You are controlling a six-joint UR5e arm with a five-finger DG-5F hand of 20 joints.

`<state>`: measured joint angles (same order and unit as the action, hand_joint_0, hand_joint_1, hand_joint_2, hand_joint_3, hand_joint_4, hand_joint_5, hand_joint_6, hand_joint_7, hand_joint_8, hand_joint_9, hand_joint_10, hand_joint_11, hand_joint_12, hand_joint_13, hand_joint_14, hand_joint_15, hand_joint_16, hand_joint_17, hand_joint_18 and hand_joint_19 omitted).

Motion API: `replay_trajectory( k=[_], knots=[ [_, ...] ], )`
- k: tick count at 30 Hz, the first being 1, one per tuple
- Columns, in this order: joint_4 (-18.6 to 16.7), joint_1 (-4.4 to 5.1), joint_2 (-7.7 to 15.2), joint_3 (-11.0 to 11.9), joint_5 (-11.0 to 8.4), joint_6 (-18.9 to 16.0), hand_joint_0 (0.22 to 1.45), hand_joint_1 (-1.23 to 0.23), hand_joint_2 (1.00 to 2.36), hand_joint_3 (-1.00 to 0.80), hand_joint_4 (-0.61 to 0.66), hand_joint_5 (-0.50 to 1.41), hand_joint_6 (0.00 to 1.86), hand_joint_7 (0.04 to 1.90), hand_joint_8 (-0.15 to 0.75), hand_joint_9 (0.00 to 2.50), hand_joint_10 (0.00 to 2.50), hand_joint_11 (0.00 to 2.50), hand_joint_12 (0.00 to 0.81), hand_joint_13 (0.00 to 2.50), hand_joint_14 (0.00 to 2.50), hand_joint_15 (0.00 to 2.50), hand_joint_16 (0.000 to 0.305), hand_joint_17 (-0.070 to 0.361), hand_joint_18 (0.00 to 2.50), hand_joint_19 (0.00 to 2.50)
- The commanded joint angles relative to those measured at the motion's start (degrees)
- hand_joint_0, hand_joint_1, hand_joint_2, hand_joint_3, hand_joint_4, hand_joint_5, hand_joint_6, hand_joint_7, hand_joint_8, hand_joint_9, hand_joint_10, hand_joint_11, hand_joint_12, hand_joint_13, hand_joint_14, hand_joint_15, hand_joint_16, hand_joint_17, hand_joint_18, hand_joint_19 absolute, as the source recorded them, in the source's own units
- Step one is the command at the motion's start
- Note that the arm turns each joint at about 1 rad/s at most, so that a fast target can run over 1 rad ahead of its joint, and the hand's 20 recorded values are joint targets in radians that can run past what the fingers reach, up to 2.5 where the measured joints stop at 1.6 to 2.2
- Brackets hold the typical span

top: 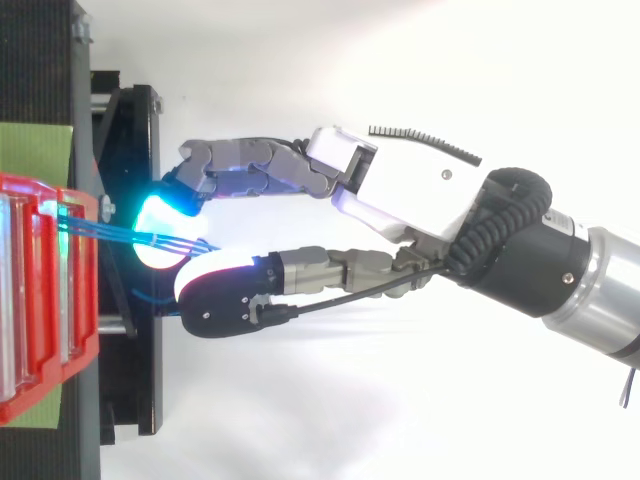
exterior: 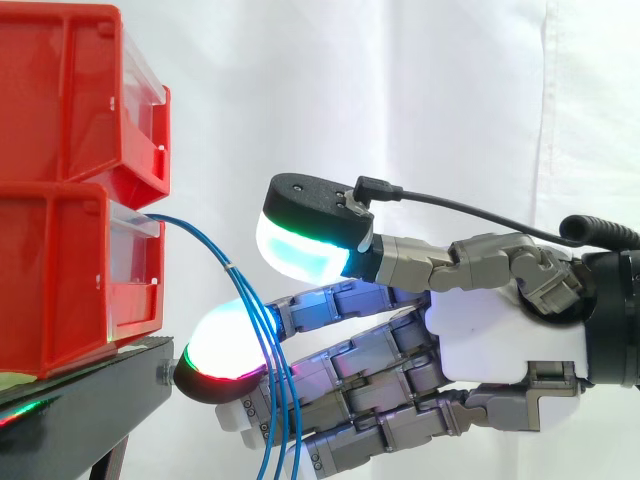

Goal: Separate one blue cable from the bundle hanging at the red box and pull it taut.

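Several thin blue cables (exterior: 262,330) leave the front of the lower red bin (exterior: 60,280), arc out and hang down as a bundle. My hand (exterior: 500,335) reaches in from the right with its fingers stretched out toward them. In the side view the bundle drops across the fingers, just right of a white-glowing fingertip (exterior: 225,350). The thumb, its pad (exterior: 305,250) glowing cyan, hovers above and apart from the cables. From the top, the cables (top: 130,237) run between a cyan fingertip (top: 160,215) and the thumb (top: 215,290). No cable is pinched; the hand is open.
A second red bin (exterior: 70,90) is stacked on the lower one. Both rest on a black stand (exterior: 90,410) whose edge lies just left of my fingertips. A white curtain hangs behind.
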<state>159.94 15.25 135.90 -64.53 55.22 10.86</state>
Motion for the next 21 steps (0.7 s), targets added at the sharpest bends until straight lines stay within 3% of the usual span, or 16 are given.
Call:
replay_trajectory(
  k=[1,9,21],
  knots=[
    [-0.06,0.04,-0.02,0.02,0.07,-0.05,0.62,-0.57,1.0,-0.45,0.25,-0.14,0.5,1.11,0.269,0.53,0.01,0.18,0.252,0.23,0.0,0.0,0.034,0.077,0.33,0.3],
    [0.2,0.04,-0.02,0.11,-0.02,-0.14,0.64,-0.6,1.01,-0.38,0.17,-0.12,0.5,1.32,0.27,0.54,0.01,0.19,0.249,0.23,0.0,0.0,0.034,0.077,0.34,0.29],
    [2.05,-0.14,-0.19,1.34,-0.02,-0.84,0.64,-0.6,1.01,-0.37,0.15,-0.14,0.57,1.26,0.27,0.55,0.01,0.2,0.249,0.23,0.0,0.0,0.034,0.077,0.35,0.29]
  ],
)
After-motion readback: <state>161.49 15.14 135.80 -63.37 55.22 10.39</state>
